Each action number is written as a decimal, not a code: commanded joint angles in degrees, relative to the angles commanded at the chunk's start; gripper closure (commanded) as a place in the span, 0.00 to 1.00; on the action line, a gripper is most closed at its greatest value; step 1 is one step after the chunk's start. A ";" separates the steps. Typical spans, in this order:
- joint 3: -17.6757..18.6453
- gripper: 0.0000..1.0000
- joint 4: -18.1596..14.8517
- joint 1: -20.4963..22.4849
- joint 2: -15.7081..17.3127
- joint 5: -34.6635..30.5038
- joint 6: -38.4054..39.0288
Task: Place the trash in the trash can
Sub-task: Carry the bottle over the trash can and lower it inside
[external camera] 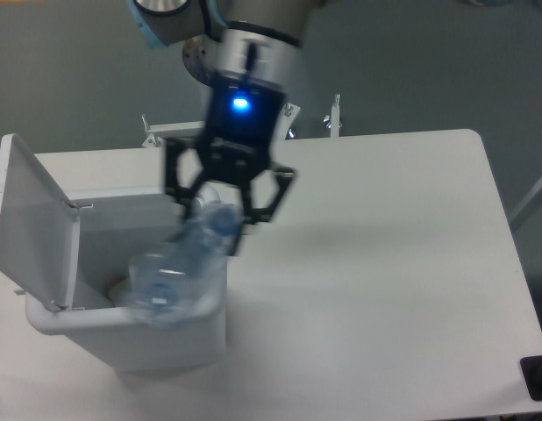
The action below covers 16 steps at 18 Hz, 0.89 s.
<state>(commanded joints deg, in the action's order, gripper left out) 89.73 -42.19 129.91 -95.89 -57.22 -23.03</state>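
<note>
The gripper [220, 210] is clamped on the neck end of the crushed plastic bottle [179, 272], which hangs tilted with its base pointing down and to the left. The bottle is blurred, so its exact outline cannot be resolved. Its lower end appears to overlap the front right corner of the trash can [122, 338]; whether it is fully inside the opening or partly over the rim cannot be determined.

Step in hand: carry the bottle over the open bin and release it.

Procedure, as judged from this view:
- Centre the gripper over the bin opening, toward the lid side, so that the whole bottle lies within the rim.
- Let the hanging bottle settle before opening the jaws; a swinging bottle is likely to strike the rim and bounce out.
- Release low over the opening. The bottle is light and crushed, so it will probably tumble, not drop straight.

Surroundings and obstructions:
- The hinged lid [34, 228] stands open on the left side of the bin, tilted upward. It limits travel to the left; contact could knock it shut or shift the bin.
- The front right rim is the nearest obstruction to the bottle's base.
- White paper shows faintly inside the bin behind the bottle; it does not block the drop.
- The counter [394, 263] to the right of the bin carries nothing that affects this step.
- The arm's mounting column [201, 66] stands behind the bin, well apart from the path.
</note>
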 joint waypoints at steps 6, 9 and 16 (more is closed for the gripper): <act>5.37 0.24 0.17 -1.41 0.00 -0.09 -0.52; 5.37 0.00 0.26 -1.41 0.00 0.00 -1.14; 4.93 0.00 0.09 -0.80 1.32 -0.35 -1.05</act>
<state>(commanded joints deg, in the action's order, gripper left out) 94.66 -42.10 129.11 -94.57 -57.57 -24.08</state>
